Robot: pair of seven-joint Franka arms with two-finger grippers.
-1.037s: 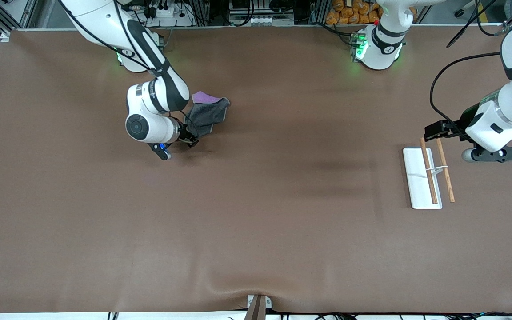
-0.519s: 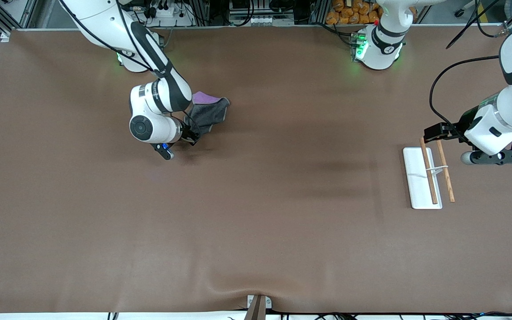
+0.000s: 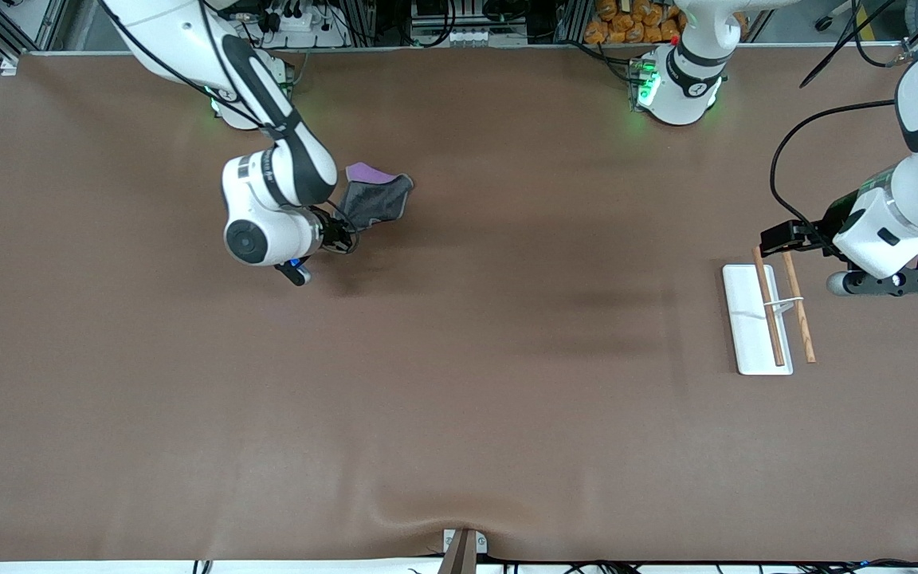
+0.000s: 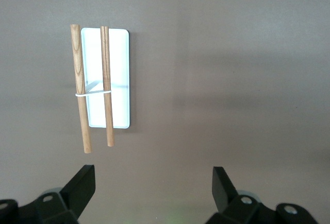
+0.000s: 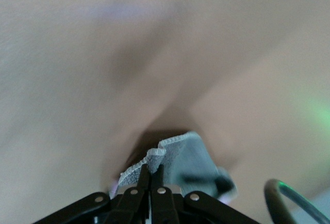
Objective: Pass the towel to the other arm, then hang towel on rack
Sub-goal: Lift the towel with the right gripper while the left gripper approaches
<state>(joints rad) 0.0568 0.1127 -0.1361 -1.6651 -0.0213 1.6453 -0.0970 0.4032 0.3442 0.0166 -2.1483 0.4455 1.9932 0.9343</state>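
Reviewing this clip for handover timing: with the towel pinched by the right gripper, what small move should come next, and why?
Probably lift the towel clear of the table and carry it toward the middle. The right gripper is shut on its edge, part of the cloth seems to touch the table, and the left gripper waits open beside the rack, too distant for a handover.

Brown table, white-based rack toward the left arm's end.
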